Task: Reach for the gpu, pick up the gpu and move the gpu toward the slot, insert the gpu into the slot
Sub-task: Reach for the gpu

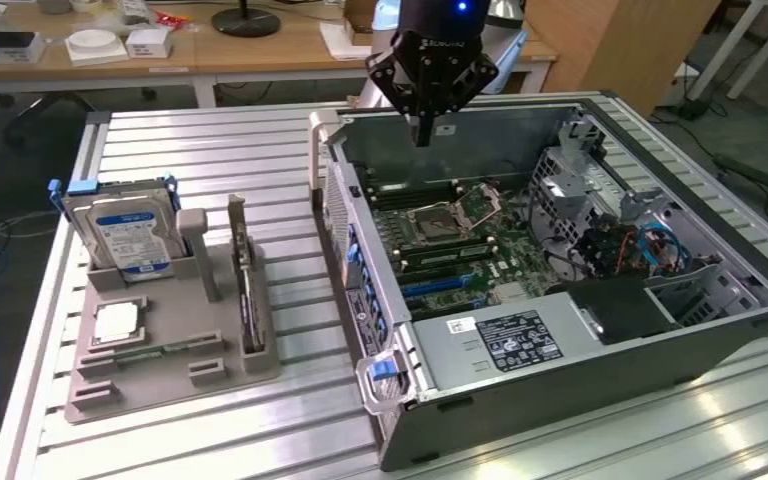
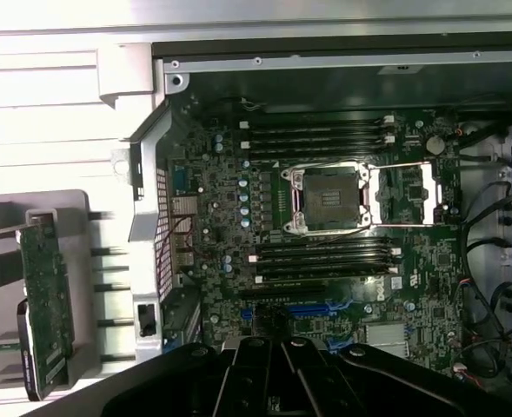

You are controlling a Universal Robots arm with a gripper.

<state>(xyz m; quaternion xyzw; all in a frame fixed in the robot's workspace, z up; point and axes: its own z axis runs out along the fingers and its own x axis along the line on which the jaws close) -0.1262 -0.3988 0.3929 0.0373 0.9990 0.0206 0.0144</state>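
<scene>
Got the tool (image 1: 424, 135) pressed together on nothing, hanging above the board inside the open case (image 1: 357, 150), well apart from the gpu (image 1: 240, 268). Can spot the gpu standing on edge in the grey tray (image 1: 157, 375) out on the counter (image 1: 211, 150), just beside the hard drive (image 1: 124, 235) and near the loose chip (image 1: 117, 322). Biggest worry, probably: going at the card with a shut tool and tipping it in its holder, or clipping the drive right next to it. Also easy to snag the case wall on the way across. Plenty of open room above the bare counter between case and tray, though. Much tighter around the slot (image 1: 434, 287) down on the green board (image 1: 491, 240), hemmed in by the case side, the memory slots (image 1: 431, 258) and the cables (image 1: 618, 250).
</scene>
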